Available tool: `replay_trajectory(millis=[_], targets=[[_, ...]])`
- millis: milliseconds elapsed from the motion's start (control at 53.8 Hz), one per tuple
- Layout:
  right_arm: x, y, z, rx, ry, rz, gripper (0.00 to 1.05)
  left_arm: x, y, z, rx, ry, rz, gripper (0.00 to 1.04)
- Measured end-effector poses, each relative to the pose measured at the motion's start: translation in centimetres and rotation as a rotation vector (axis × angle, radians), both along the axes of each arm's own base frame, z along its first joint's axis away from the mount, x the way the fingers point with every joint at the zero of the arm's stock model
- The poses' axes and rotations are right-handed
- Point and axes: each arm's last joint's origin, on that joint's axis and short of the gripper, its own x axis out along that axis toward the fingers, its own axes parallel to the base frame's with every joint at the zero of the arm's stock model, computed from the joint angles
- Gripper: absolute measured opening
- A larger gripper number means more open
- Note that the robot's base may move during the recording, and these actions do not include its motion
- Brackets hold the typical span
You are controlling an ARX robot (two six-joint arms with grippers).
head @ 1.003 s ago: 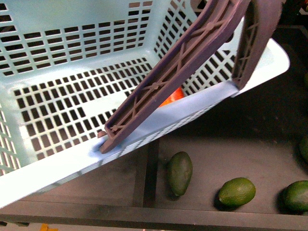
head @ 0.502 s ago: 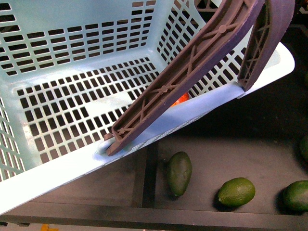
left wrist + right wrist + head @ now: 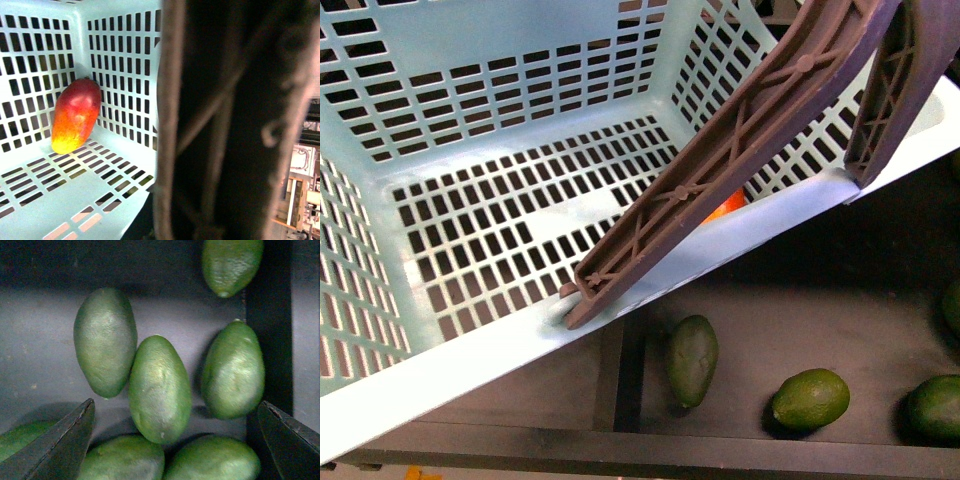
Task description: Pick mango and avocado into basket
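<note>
Nearest, on the dark table (image 3: 840,300), the avocado (image 3: 692,360) lies just right of a divider bar (image 3: 618,375), its long axis running near to far with a slight lean. It is dark olive, dull-skinned and oval. Two brighter green avocados (image 3: 810,398) sit apart from it on its right. Behind and above it the basket (image 3: 470,350) hangs tilted, light turquoise with slotted walls and floor. Its brownish-grey handle (image 3: 720,165) slants across the opening from the near rim. The mango (image 3: 76,115) is inside the basket, in a near corner, and only a sliver of orange shows past the handle in the front view. The left wrist view shows it standing nearly on end, long axis tipped a little and leaning on the lattice wall. It is deep red above, shading to orange-yellow at its lower end on the floor. The left gripper does not show there behind the blurred handle, so whether it is apart or together cannot be told. The right gripper (image 3: 176,404) hangs with its fingers spread wide over a separate cluster of green avocados (image 3: 105,342), gripping nothing.
</note>
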Motion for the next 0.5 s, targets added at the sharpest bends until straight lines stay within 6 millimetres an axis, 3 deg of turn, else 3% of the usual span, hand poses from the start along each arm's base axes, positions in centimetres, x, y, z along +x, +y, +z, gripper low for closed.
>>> replay_trajectory(millis=[167,502], targets=[[2.6,1.3,-2.1,0.023,0.025,0.04,0.96,0.0,0.0,0.0,0.006,-0.004,0.01,0.04],[4.9,3.3,-3.9,0.055,0.041,0.065,0.96,0.0,0.0,0.0,0.001,0.0,0.001,0.04]])
